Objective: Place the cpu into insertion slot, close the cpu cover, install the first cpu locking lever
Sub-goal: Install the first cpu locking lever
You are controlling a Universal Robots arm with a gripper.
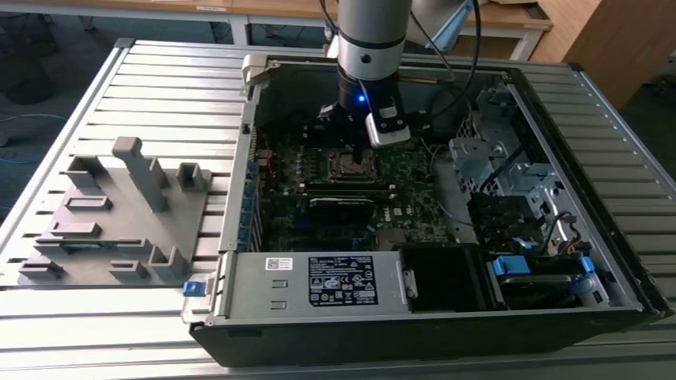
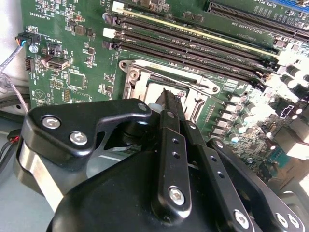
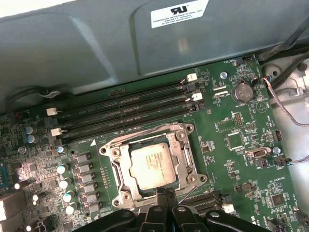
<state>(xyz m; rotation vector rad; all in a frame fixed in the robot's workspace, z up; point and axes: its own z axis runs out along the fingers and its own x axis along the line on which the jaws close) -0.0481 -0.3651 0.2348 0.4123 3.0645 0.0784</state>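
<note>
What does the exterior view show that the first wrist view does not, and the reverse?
Exterior view: the whole computer case, the grey fixture beside it at the exterior view's left, and the arm reaching in from above. First wrist view: the cpu with its silver top inside the cpu cover, a coin battery, and the hand close by the socket. Both: the green motherboard and the socket.

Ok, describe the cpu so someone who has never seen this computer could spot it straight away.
Look inside the open computer case at the green motherboard. Beside its row of long black memory slots sits a square metal socket, and the cpu lies in its middle. It is the one flat, dull silver square there; around it is the metal frame of the socket.
</note>
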